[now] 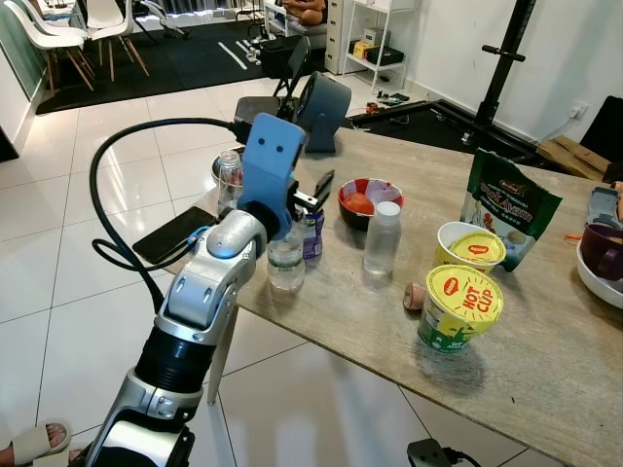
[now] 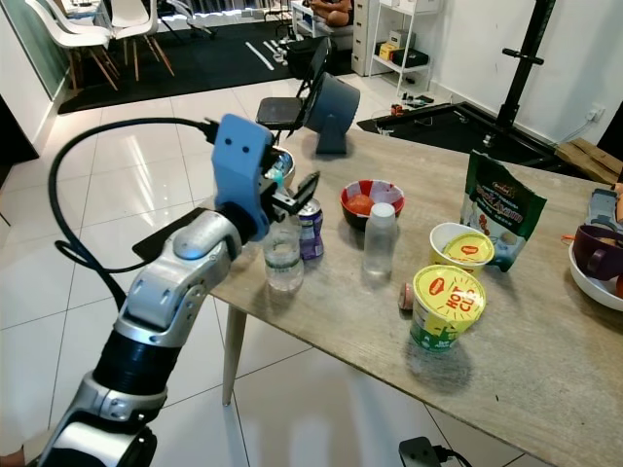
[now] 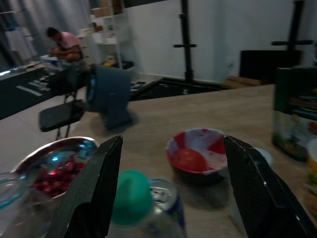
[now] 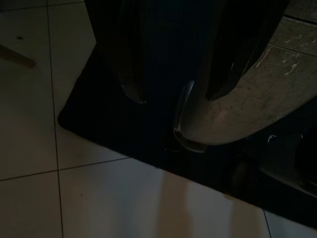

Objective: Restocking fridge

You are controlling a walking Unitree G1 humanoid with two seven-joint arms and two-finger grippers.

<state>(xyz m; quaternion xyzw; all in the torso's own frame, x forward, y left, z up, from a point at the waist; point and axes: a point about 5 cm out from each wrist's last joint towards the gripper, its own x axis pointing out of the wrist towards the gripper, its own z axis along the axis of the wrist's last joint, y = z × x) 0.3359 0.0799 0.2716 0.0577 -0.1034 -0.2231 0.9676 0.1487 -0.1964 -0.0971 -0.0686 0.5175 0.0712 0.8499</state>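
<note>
The restocking had barely begun, by the look of it: every item stood on the pale wood-grain tabletop, and no fridge was in sight. The left end effector hovered with its two black fingers spread wide, holding nothing, lined up on either side of the green cap of a clear plastic water bottle near the tabletop's near-left edge. The fingers were level with the cap and apart from it, so the grasp was not yet made.

Just behind that bottle stood a purple drinks can, and further left a shiny metal bowl of red berries. A second clear bottle with a white cap stood in front of a red-and-white bowl holding something orange. To the right were a yellow-lidded noodle cup marked "HOT CUP", a smaller yellow-lidded tub and a green foil snack pouch. A blue-grey desk fan sat at the far edge.

The right arm hung idle over the tiled floor; its wrist view was too dark to say how its end effector stood.

My reading was that the first pick was being set up, with carrying, the fridge door and all other items left to do.
</note>
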